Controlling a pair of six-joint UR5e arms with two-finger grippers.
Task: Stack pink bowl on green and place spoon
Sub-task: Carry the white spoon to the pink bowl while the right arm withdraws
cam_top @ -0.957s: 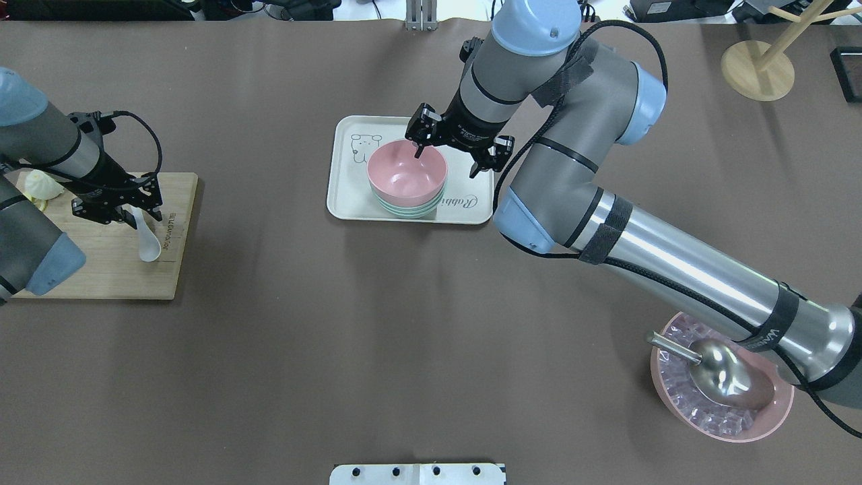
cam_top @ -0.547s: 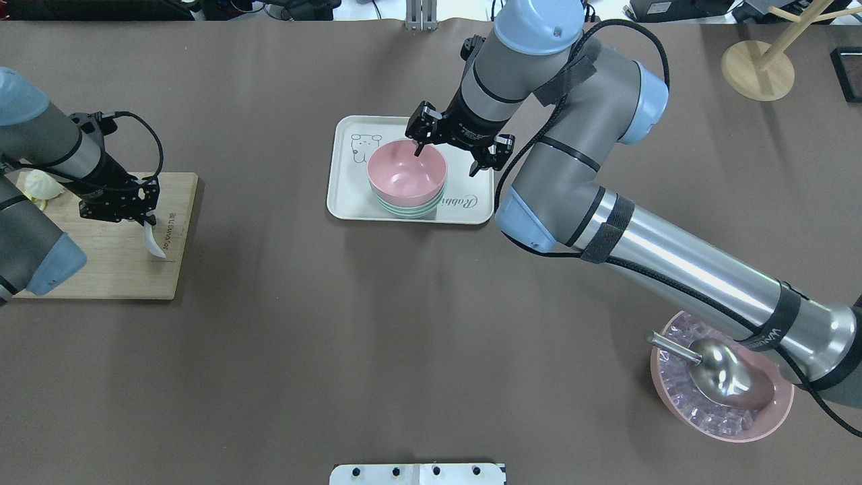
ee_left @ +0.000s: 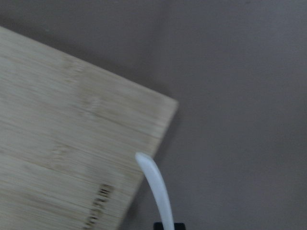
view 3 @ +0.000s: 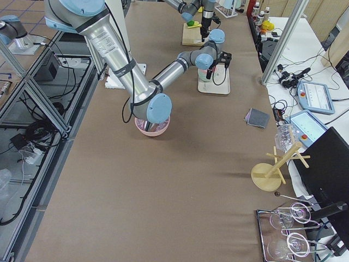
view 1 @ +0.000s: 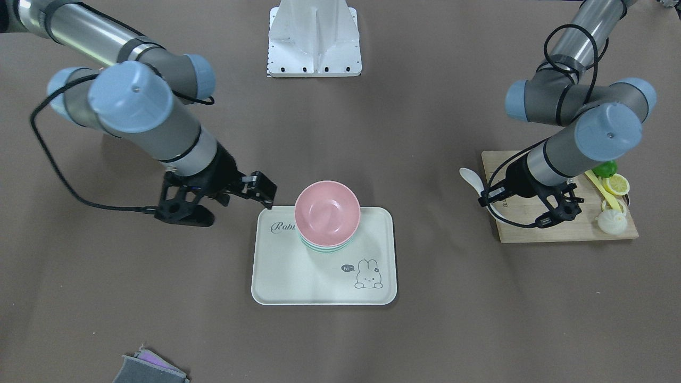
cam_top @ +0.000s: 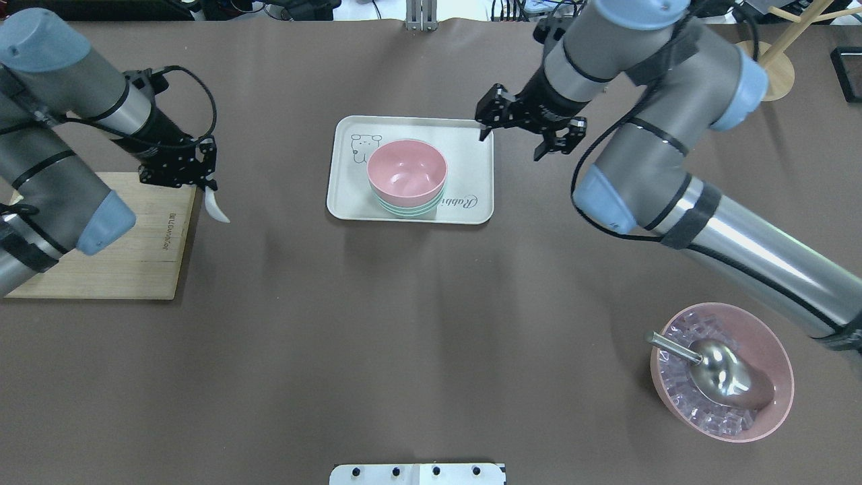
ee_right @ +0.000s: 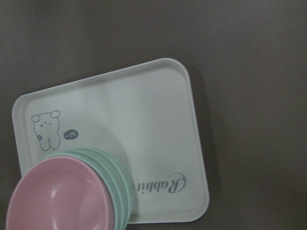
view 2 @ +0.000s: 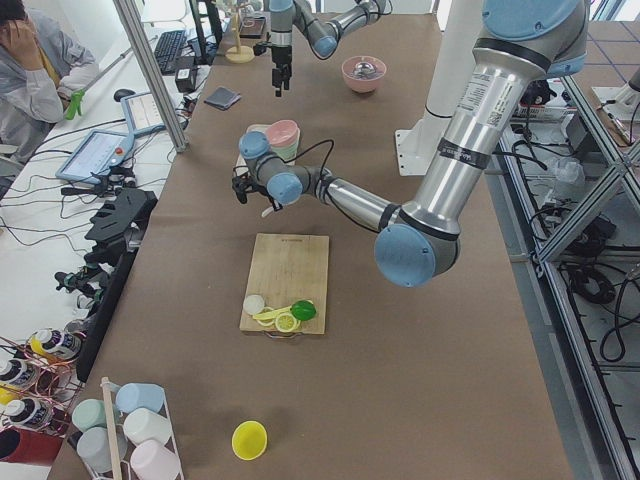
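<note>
Off the wooden board's [cam_top: 101, 256] corner, our left gripper [cam_top: 202, 185] pinches the curved white spoon [cam_top: 218, 209], apparently by its handle. The round pink bowl [cam_top: 407, 172] lies well rightward; our right gripper [cam_top: 510, 147] hangs spread.

– What's the room like?
– One long surface [cam_top: 404, 303] under a matte brown sheet, lit evenly from above: soft pale patches, faint shadows.
– And around it?
– Silver frame posts [view 2: 150, 70] along one side. Beyond them is a white desk [view 3: 305, 49] with a keyboard [view 2: 183, 45], a tablet [view 2: 97, 155] and loose cables [view 2: 40, 215]. Someone [view 2: 35, 80] sits there, hand to head.
– The floor?
– Tan tiles [view 3: 27, 6] at one corner. Behind the frame rails [view 2: 560, 190] it's grey [view 2: 610, 400], with more cables lying about.
– And the other end?
– A dark monitor [view 3: 330, 169]. On the surface there's a wooden stand [view 3: 272, 173] near a wire rack of glasses [view 3: 292, 229].
</note>
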